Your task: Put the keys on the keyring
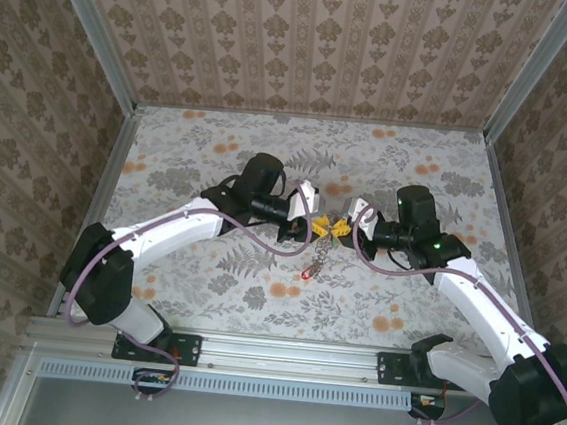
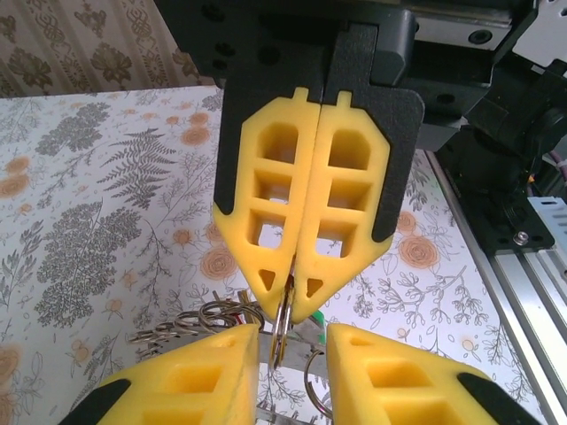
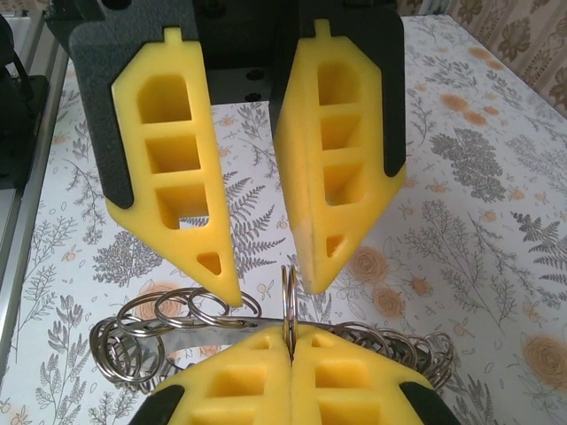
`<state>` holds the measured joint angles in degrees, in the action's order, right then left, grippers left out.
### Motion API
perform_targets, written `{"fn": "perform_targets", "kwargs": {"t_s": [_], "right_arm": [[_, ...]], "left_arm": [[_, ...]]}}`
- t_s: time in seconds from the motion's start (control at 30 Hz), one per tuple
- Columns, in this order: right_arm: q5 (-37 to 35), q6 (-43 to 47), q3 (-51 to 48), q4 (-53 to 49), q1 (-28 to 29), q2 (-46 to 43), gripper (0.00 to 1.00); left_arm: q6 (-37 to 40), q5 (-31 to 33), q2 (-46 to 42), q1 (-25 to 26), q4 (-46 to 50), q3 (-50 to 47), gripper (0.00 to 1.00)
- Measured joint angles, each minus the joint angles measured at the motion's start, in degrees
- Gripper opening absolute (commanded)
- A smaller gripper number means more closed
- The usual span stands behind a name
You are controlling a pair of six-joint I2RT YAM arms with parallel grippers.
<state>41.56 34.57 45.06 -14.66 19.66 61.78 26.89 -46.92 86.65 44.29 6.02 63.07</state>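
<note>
Right wrist, keyring pinched in right jaws

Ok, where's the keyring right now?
Mid-table in the top view, the keyring is between the two grippers: one ring is pinched in the shut right gripper, with the open left gripper facing it.

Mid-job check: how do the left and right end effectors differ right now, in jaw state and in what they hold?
The right end effector is shut; the left end effector is open, fingers apart. The right pinches one upright ring of the keyring at its tips; the left clamps nothing, its fingers standing either side of that ring. Shared: yellow fingers, facing each other tip to tip over the floral table.
</note>
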Motion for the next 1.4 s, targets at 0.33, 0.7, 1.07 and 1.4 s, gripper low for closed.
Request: {"fn": "perform_targets", "kwargs": {"t_s": [0.33,0.7,1.07,1.4], "right_arm": [[0.0,0.4,0.2,-0.9,0.2,0.0,0.0],[-1.0,1.5,0.8,-1.5,1.0,0.1,0.0],[-1.9,-0.4,-0.2,0.5,0.6,-0.5,0.14],[5.4,-8.7,-5.8,14.4,-2.1,-0.6,0.11]], "left_arm": [[2.1,1.6,1.1,0.4,3.4,0.7,0.27],[2.7,1.9,1.6,0.4,3.8,2.2,0.13],[-0.3,0.6,1.9,0.2,-1.0,0.4,0.0],[-9.0,-6.4,1.9,-1.9,-13.7,-4.6,0.0]]}}
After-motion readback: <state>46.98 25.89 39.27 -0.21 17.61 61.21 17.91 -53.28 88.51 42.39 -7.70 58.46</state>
